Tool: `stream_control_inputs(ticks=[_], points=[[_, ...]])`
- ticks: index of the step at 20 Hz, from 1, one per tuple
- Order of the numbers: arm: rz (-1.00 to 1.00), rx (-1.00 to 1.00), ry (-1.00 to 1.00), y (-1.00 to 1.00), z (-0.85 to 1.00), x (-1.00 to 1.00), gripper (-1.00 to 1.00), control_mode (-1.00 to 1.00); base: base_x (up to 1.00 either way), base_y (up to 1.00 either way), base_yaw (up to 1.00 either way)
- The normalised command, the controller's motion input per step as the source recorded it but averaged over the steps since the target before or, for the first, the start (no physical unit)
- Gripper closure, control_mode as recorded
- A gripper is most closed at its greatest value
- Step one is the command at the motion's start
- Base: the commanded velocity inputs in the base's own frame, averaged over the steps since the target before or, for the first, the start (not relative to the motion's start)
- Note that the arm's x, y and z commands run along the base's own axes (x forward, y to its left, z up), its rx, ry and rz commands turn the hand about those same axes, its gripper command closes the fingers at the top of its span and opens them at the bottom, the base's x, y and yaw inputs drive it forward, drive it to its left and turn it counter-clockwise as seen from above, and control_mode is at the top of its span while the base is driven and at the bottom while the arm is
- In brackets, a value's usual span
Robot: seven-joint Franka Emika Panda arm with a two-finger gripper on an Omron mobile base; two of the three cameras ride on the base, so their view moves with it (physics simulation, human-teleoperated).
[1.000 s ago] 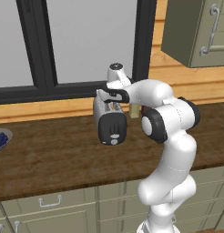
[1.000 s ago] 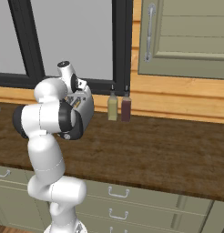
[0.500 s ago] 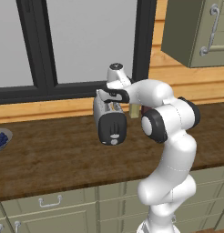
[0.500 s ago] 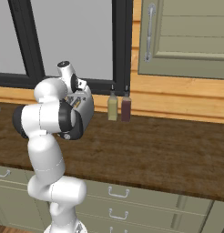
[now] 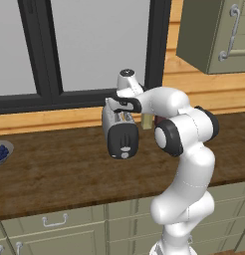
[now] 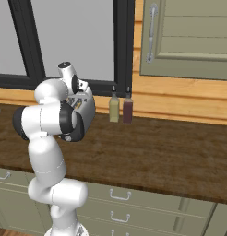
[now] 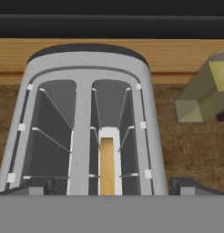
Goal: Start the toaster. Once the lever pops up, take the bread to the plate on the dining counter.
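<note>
Hovering wide-open over the toaster (image 7: 86, 123), gripper (image 7: 111, 187); bread (image 7: 108, 166) seemingly sunk in one slot

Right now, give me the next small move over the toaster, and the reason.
Probably lower the open gripper straight down onto the bread. In the hand view the slice stands in the right slot of the toaster, between the two spread fingertips, and nothing is gripped yet.

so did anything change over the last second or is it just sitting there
Nothing visibly changed. The hand hangs open over the toaster as before, and the bread sits down in its slot.
</note>
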Motion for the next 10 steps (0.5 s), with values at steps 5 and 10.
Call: stream_control_inputs(ticks=[5, 10], points=[[0.00, 0.00, 0.00, 0.00, 0.00, 0.00, -1.00, -1.00, 0.00, 0.00, 0.00], [0.00, 0.00, 0.00, 0.00, 0.00, 0.00, -1.00, -1.00, 0.00, 0.00, 0.00]])
